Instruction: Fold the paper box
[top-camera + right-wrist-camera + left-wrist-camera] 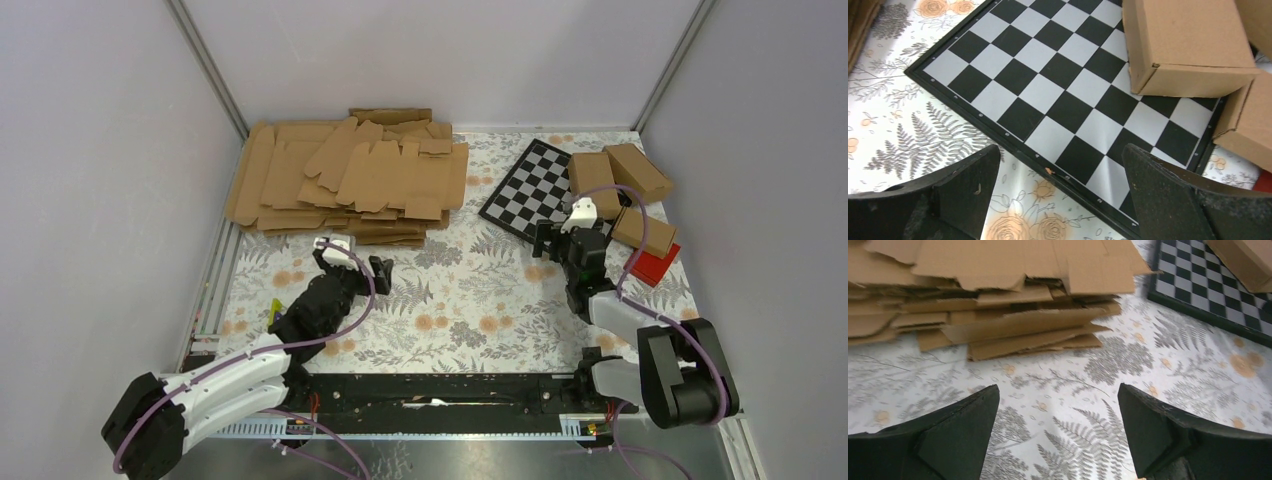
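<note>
A folded brown paper box stands on the far right part of the chessboard. My right gripper hovers just in front of it, over the board's near edge. Its jaws are open wide and hold nothing; the box is well clear of its fingertips. My left gripper is open and empty over the flowered tablecloth, a short way in front of the stack of flat brown blanks.
Two more folded cartons lie at the right, one of them at the board's corner. A small red block sits beside them. Grey walls close in the table on three sides.
</note>
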